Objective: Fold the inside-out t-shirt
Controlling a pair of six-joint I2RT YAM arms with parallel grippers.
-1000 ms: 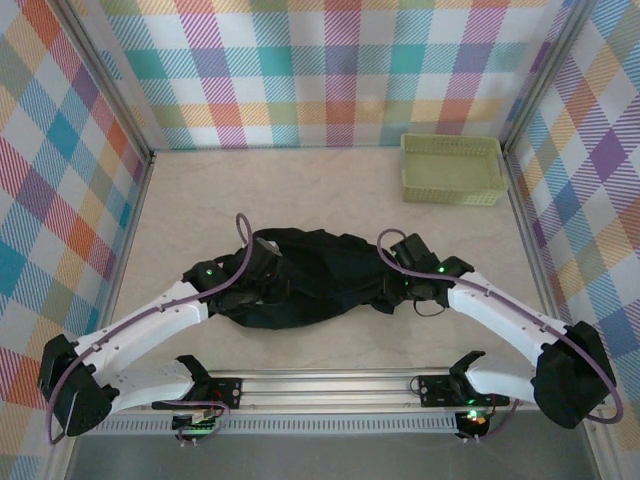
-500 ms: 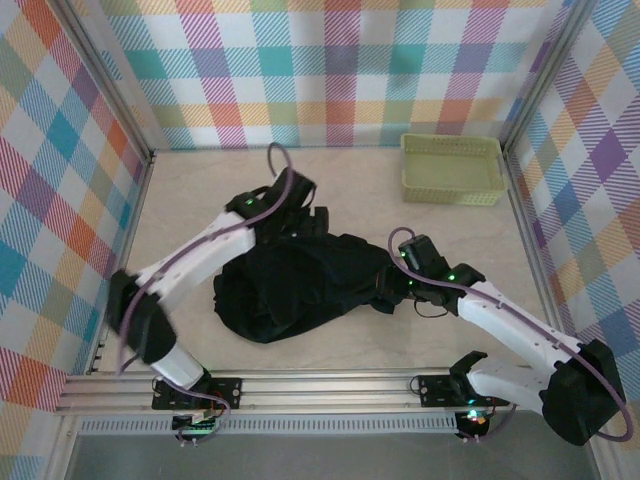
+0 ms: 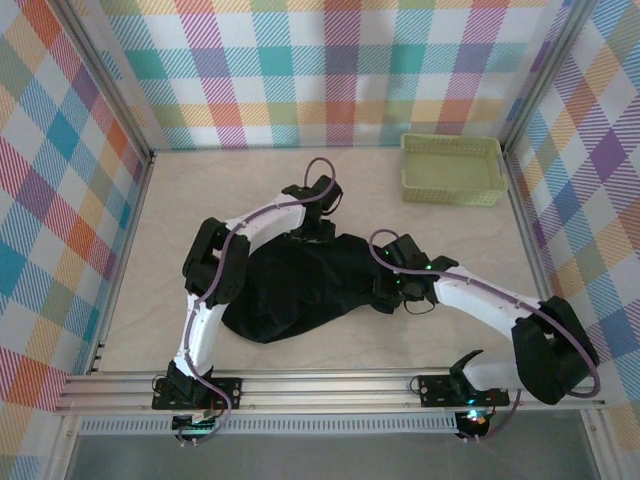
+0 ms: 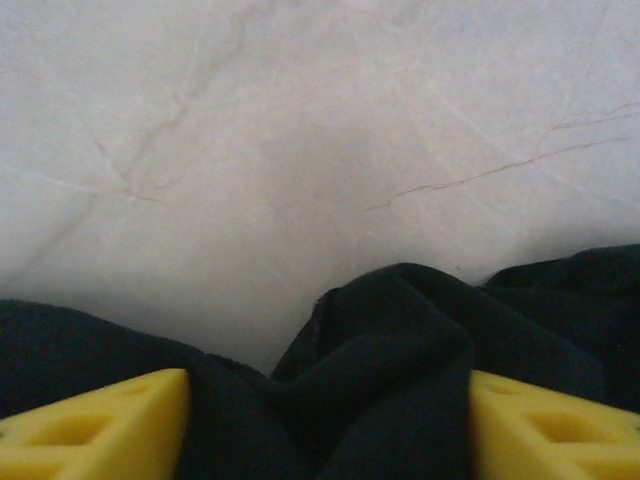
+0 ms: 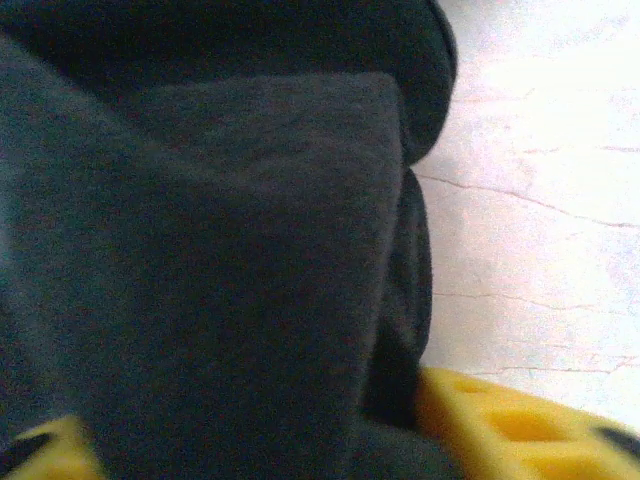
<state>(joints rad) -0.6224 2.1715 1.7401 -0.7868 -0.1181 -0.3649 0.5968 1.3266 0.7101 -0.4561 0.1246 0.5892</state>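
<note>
One black t-shirt [image 3: 300, 285] lies crumpled, the left gripper [image 4: 330, 400] and right gripper [image 5: 240, 440] each closing on its cloth, one green basket [image 3: 452, 194] well apart, far right.

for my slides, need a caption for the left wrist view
Black t-shirt bunched between the yellow fingers of the left gripper, pale marbled table beyond.

A: Where does the t-shirt [image 3: 300, 290] lie?
B: Middle of the table [image 3: 180, 200], the basket [image 3: 452, 168] well behind it, far right. Left gripper [image 3: 320, 228] at its far edge, right gripper [image 3: 388, 292] at its right edge.
</note>
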